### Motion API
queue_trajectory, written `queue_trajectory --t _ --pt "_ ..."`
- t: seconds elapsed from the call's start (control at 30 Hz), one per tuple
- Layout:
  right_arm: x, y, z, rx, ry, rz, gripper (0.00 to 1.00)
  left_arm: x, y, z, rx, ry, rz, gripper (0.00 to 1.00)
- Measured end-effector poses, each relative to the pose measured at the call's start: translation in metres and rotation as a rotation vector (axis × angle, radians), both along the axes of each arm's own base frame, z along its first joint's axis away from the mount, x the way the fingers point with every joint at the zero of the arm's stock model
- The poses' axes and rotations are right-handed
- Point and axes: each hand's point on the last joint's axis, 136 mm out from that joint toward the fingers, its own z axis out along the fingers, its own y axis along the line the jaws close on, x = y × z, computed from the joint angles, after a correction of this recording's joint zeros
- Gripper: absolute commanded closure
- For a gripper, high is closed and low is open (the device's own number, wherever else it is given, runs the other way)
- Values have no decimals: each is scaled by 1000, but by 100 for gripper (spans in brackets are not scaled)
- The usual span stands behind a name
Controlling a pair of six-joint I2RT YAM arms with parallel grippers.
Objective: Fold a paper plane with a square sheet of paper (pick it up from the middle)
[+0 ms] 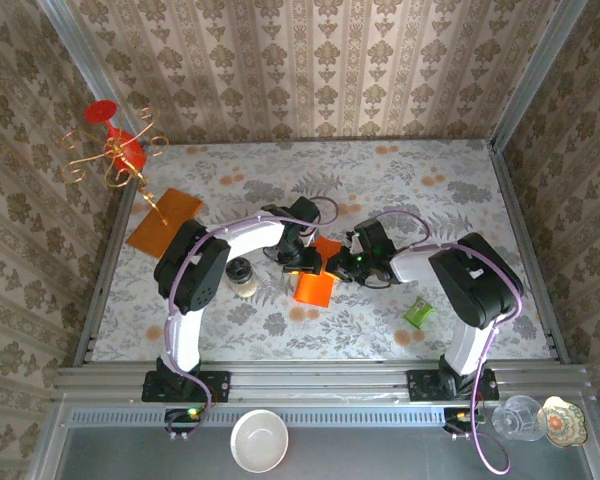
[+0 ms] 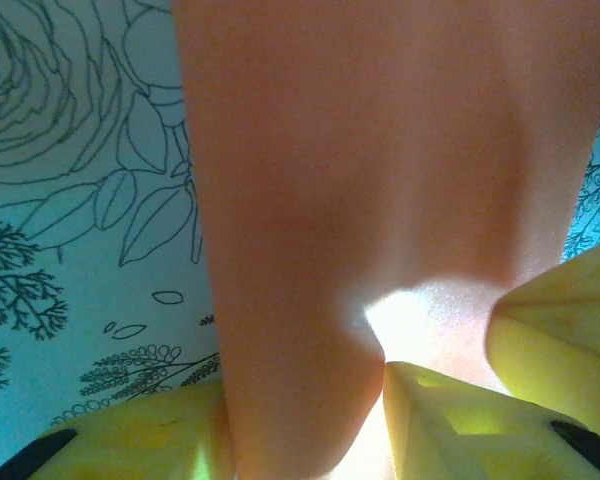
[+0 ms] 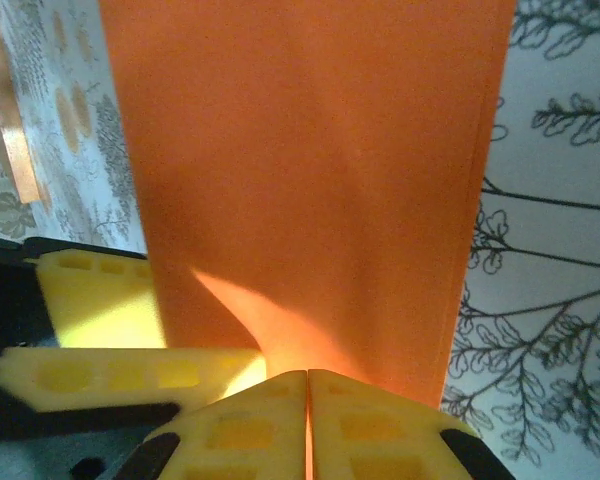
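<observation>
The counter (image 1: 460,200) carries both arms, which meet at its centre. Between them the square sheet of paper (image 1: 314,288) appears held up, its free part hanging toward 6 o'clock. A duller amber sheet (image 1: 163,222) lies flat at 10 o'clock. The right hand (image 3: 307,378) has its fingers pressed together on the paper's edge. The left hand (image 1: 302,262) sits at the paper's 9 o'clock side, with paper between its fingertips, but it does not grip yet.

Likely risks:
- The hands pull apart and tear the thin sheet.
- One pinch slips and skews the crease.
- The left arm knocks the small jar (image 1: 242,276) standing nearby at 9 o'clock.
</observation>
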Motion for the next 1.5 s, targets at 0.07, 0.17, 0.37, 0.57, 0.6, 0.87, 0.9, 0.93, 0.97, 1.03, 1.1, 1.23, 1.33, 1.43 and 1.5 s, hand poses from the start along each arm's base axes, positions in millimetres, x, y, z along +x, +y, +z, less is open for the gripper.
queue_trajectory --t 0.07,0.17,0.37,0.57,0.6,0.87,0.9,0.93,0.97,1.03,1.1,1.23,1.33,1.43,1.5 --pt "-1 1 -4 1 11 3 90 0 0 0 1 1 0 56" --pt "-1 0 -4 -1 10 5 91 0 0 0 1 1 0 56" --pt "-2 -2 -7 -8 5 29 92 1 -1 5 -13 -13 1 56" --pt "-1 -3 -10 -38 18 125 94 4 -1 18 -72 -34 43 52" --pt "-1 -2 -10 -43 19 151 94 7 1 22 -86 -39 64 52" --pt "1 2 -10 -49 31 298 95 48 2 99 -341 -148 209 65" --pt "1 2 -10 -49 31 308 95 48 -2 102 -362 -147 203 68" --pt "0 3 -10 -49 32 317 95 45 -8 102 -379 -134 195 72" --pt "0 3 -11 -49 35 321 95 41 -13 99 -385 -117 185 75" --pt "0 3 -11 -47 40 323 95 31 -22 89 -383 -75 168 80" --pt "-1 3 -11 -47 42 324 95 22 -28 77 -374 -29 156 84" --pt "-1 2 -11 -47 45 321 96 12 -33 57 -355 44 158 89" --pt "-1 2 -11 -46 49 319 96 9 -33 50 -353 73 158 90" --pt "-1 2 -12 -46 53 315 96 9 -34 47 -357 96 159 93" --pt "-1 2 -12 -46 55 314 96 9 -34 46 -357 105 161 93"
